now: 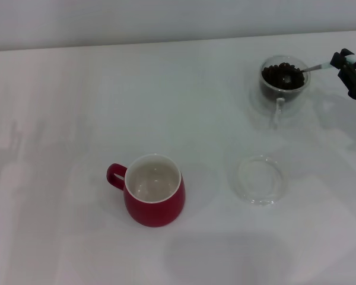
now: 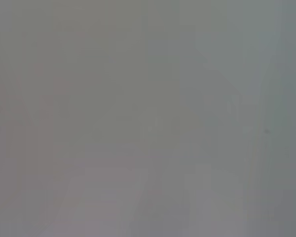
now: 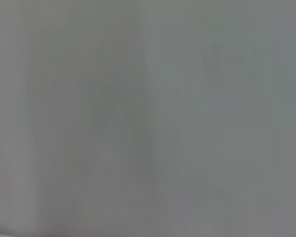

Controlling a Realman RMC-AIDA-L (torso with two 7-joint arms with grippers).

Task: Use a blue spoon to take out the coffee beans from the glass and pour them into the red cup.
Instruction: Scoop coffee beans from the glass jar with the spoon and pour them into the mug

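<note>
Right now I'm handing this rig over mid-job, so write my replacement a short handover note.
Right gripper: at the table's far right, shut on the blue spoon, whose bowl sits in the coffee beans inside the glass.
Left gripper: not in view.
Red cup: upright near the front, no beans visible inside.
Glass saucer: between cup and glass, bare.
Done: spoon dipped.
Left: lift the scoop, carry, pour into the cup.

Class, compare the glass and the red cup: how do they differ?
The glass is clear; the red cup is opaque dark red. The glass holds coffee beans and the blue spoon; the red cup is empty. Both stand upright and have a side handle.
</note>
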